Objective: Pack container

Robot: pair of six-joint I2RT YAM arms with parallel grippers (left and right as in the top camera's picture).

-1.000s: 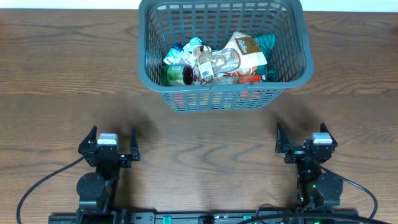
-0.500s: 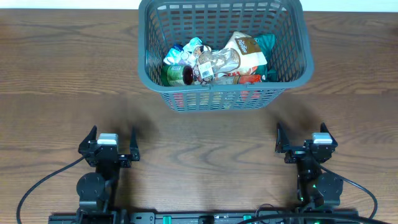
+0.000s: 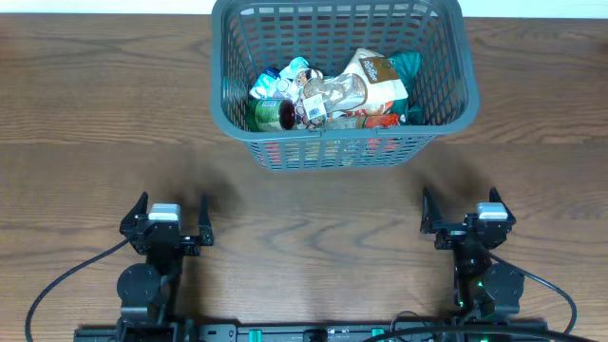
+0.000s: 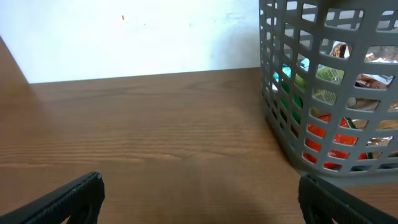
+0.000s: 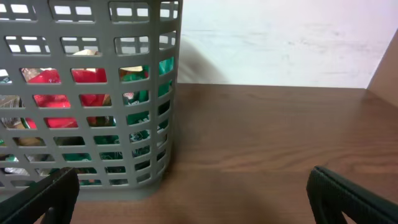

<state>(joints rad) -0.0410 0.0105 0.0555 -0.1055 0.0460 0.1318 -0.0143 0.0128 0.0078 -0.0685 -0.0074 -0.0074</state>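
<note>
At about 7 o'clock in your overhead view, the left gripper [image 3: 173, 205] sits low near the near edge of the worktop [image 3: 95, 114], its fingers spread wide apart with nothing between them. A black cable [image 3: 57, 283] loops out from its base towards the left edge. From this gripper towards 12 o'clock you have a broad band of bare wood up to the container [image 3: 285, 154]. The left wrist camera shows the container's rounded near-left corner [image 4: 292, 124] off at 2 o'clock, with bare wood running back to the white wall [image 4: 124, 37]. The container stands at 12 o'clock against the far edge of the worktop, its rim cut off by the top of the frame. It holds a heap of packets [image 3: 375, 81] and a green-labelled jar [image 3: 271, 114], all below the rim. At about 5 o'clock the right gripper [image 3: 460, 201] also stands fully apart and holds nothing. On its wrist camera the container's slotted wall [image 5: 93, 124] fills the 10 o'clock side.
</note>
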